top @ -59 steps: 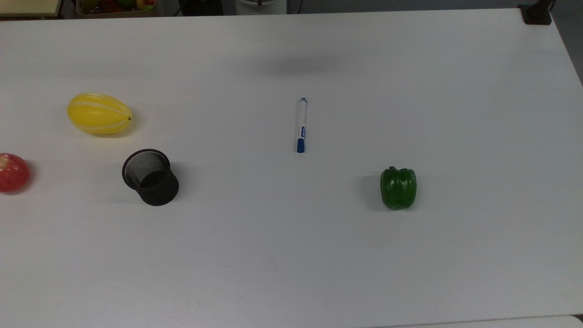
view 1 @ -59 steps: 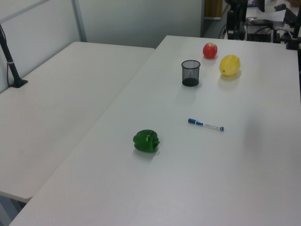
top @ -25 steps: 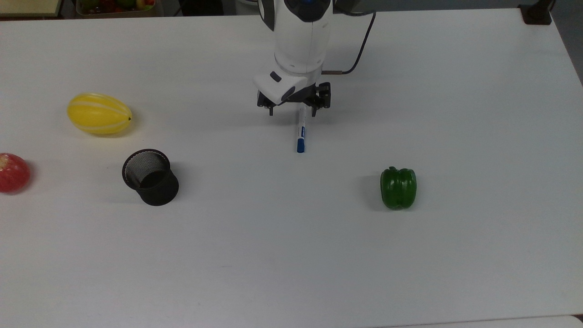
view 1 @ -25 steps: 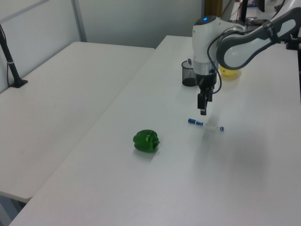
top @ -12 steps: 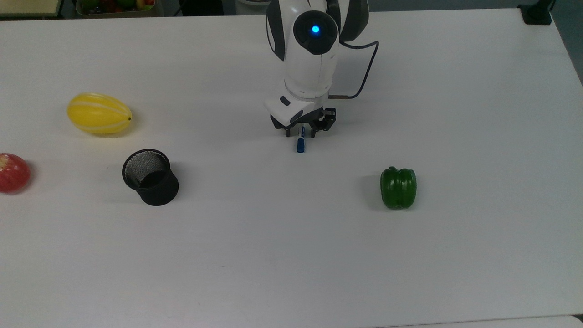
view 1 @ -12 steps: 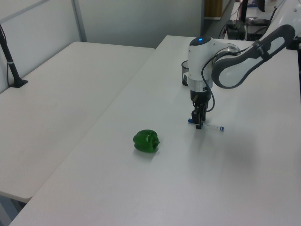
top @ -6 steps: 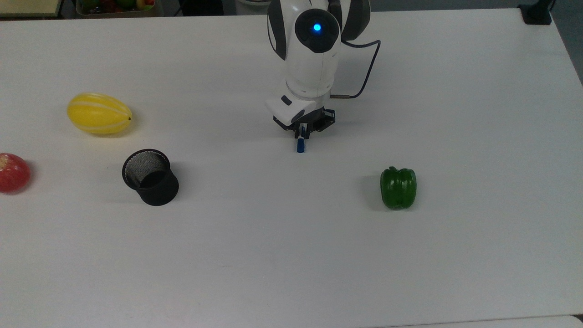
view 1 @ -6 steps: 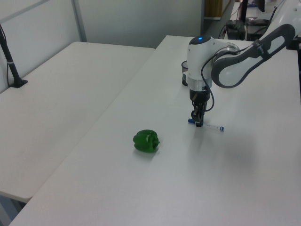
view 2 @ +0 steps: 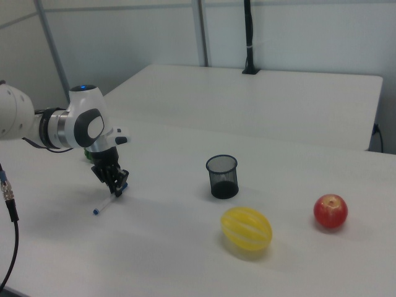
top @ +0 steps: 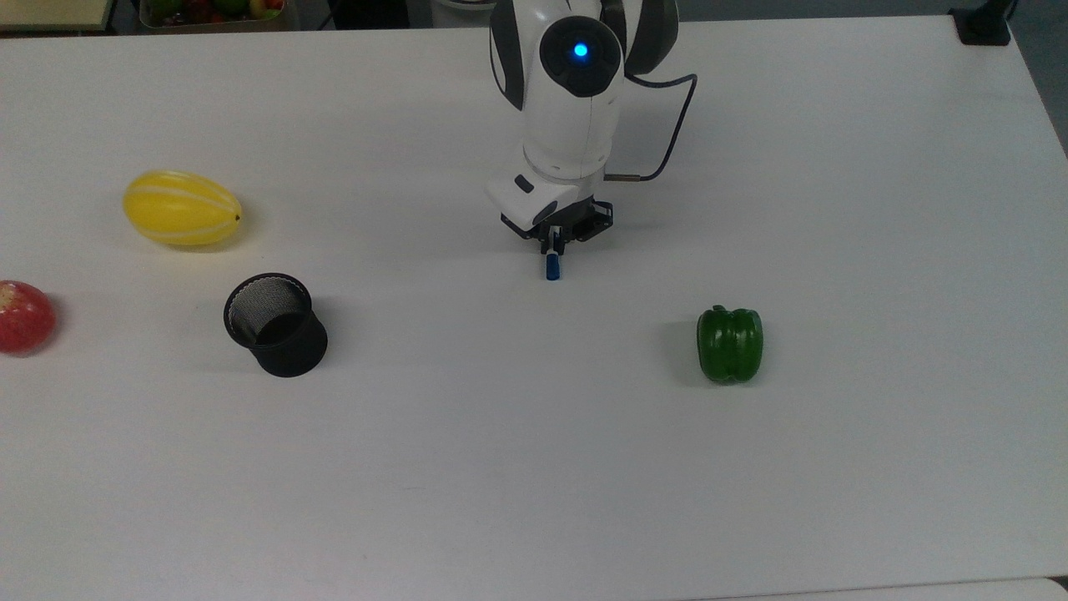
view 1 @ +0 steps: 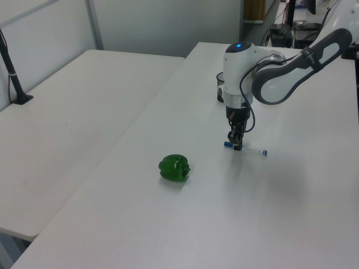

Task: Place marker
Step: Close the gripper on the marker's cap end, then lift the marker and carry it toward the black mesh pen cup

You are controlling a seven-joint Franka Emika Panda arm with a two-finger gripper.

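Surface: large white tabletop (top: 534, 467), with a second white table (view 1: 67, 129) adjoining at the left view's left.
Arm: white Franka arm (top: 571, 108), lit blue indicator on its upper joint, reaching down from the top view's far edge to the table's middle.
Gripper: black two-finger gripper (top: 552, 247), pointed straight down at table level; also seen at (view 1: 236, 144) and (view 2: 116, 184).
Claw state: narrow, fingers pressed in on the marker's barrel from either side.
Marker: slim white pen-shaped marker with blue cap (top: 551, 267), lying flat on the table; blue cap protruding toward the top view's near side, just below the fingers.
Marker, left view: white barrel (view 1: 253, 150) extending to the left view's right of the gripper, small blue end at its tip.
Marker, right view: barrel (view 2: 104, 205) running down and to the right view's left of the gripper.
Pen cup: black wire-mesh cylindrical cup (top: 276, 324), upright, open top, well apart from the marker at the top view's left.
Melon: yellow oval melon with pale stripes (top: 182, 208), far-left of the cup in the top view.
Apple: red apple (top: 25, 316), at the top view's left edge.
Pepper: glossy green bell pepper (top: 730, 344), near-right of the marker in the top view, apart from it.
Cable: dark cable (top: 667, 133) looping from the arm's wrist at the top view's right.
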